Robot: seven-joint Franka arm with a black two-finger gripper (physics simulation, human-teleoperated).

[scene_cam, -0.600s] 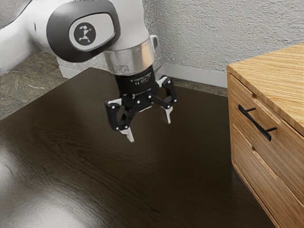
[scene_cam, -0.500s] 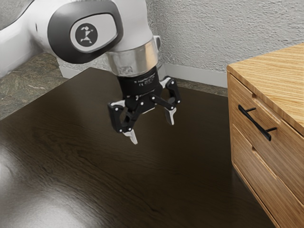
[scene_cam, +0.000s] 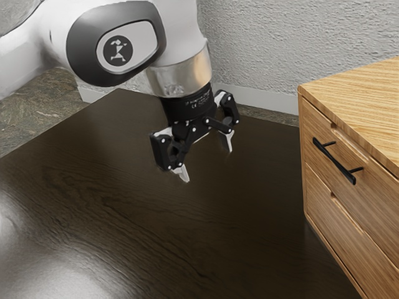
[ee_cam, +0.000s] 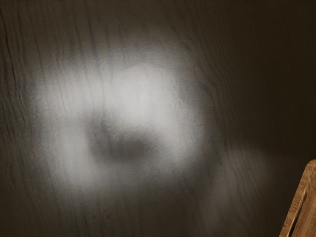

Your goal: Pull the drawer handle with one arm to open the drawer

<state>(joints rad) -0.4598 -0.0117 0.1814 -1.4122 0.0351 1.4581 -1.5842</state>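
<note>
The hand [scene_cam: 206, 160] hangs over the dark counter [scene_cam: 124, 205] w/ its two fingers spread wide and nothing between them, i.e. it holds nothing. The fingers point down to the counter and are a bit tilted, not toward the furniture. The drawer handle [scene_cam: 336, 161] is a thin black bar on the front of the upper drawer [scene_cam: 374, 193] of the wooden cabinet [scene_cam: 355, 87], which stands at the exterior view's right. This drawer looks shut: its front sits flush w/ the cabinet face and I see no gap. The relation that matters: the handle lies well apart from the hand, toward the exterior view's right, at approx. the same height in the picture as the fingertips. The bar's long axis runs level along the drawer front, and two short posts hold it away from the wood, so there is room behind it for a finger. In my judgement the approach is not finished and the pull is not yet begun. The hand must go across to the cabinet and turn, so that the fingers face the drawer front and close across the bar, one above and one below, not along its length. In the wrist view the counter [ee_cam: 247, 49] lies under the hand and only a corner of the cabinet [ee_cam: 302, 207] comes in, which fits w/ the hand being far from the target.
</note>
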